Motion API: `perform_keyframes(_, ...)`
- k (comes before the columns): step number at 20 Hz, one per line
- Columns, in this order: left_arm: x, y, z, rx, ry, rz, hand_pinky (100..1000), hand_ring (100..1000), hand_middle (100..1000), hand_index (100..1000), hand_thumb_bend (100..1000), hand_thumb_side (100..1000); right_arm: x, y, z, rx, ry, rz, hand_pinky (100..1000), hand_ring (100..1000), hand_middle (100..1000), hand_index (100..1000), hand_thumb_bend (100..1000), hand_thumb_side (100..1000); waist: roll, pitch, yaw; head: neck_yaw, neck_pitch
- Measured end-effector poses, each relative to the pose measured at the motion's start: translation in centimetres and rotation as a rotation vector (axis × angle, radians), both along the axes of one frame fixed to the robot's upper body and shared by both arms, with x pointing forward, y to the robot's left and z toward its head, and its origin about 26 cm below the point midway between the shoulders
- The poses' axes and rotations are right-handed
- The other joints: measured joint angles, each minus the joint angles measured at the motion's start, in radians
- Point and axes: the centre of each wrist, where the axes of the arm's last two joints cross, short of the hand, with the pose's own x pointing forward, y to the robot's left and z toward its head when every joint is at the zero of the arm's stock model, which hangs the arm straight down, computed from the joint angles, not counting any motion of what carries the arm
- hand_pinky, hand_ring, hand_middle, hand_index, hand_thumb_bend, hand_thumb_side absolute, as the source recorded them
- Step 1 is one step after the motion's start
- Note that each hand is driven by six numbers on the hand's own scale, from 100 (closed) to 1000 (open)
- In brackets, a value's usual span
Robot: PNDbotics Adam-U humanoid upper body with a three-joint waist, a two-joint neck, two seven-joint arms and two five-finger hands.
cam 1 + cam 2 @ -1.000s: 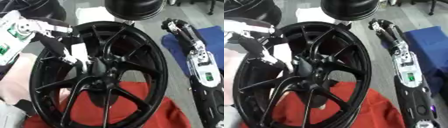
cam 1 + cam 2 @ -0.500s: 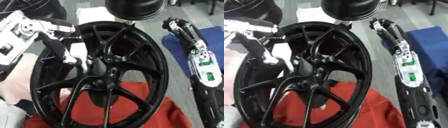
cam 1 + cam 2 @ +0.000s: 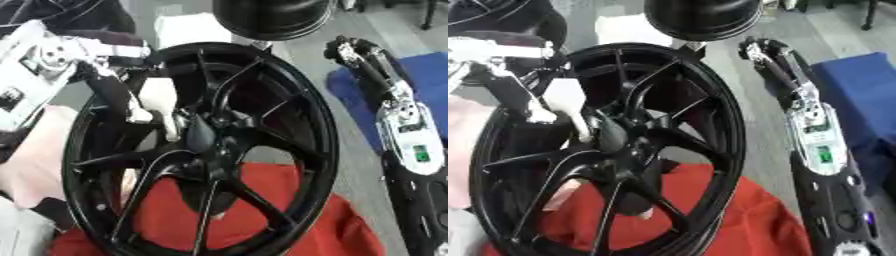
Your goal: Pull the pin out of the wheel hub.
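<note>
I can't make out the pin itself; it should sit at the centre of the black wheel hub (image 3: 203, 135), which lies nearly flat on a red cloth (image 3: 262, 210). My left hand (image 3: 131, 102) is by far the nearer one, reaching in between the spokes from about ten o'clock of the hub, its dark fingers (image 3: 168, 125) holding a white object near the centre. I judge the pull must run along the axle, upward. My right arm (image 3: 811, 130) lies well apart at three o'clock.
</note>
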Motion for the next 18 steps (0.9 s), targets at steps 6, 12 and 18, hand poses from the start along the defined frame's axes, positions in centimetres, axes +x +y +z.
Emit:
perform_keyframes(6,-2.8,6.5,4.4,-0.223,-0.125,0.096,604,446,230,343,301,100,-0.2,-0.6,-0.2,0.007,0.001,-0.029,949,798,633,678,100,624,0.0,0.0,0.023,-0.028,0.0)
perform_keyframes(12,-3.8,15.3,4.4,-0.386,-0.16,0.367,606,457,250,371,281,100,-0.6,-1.9,0.0,0.022,-0.013,-0.083,949,798,633,678,100,620,0.0,0.001,0.045,-0.055,0.0)
perform_keyframes(18,-4.1,23.1,2.4,-0.527,-0.172,0.601,606,462,262,387,274,109,-0.7,-2.4,0.9,0.045,-0.051,-0.112,948,797,632,677,100,607,-0.001,0.017,0.054,-0.072,-0.01)
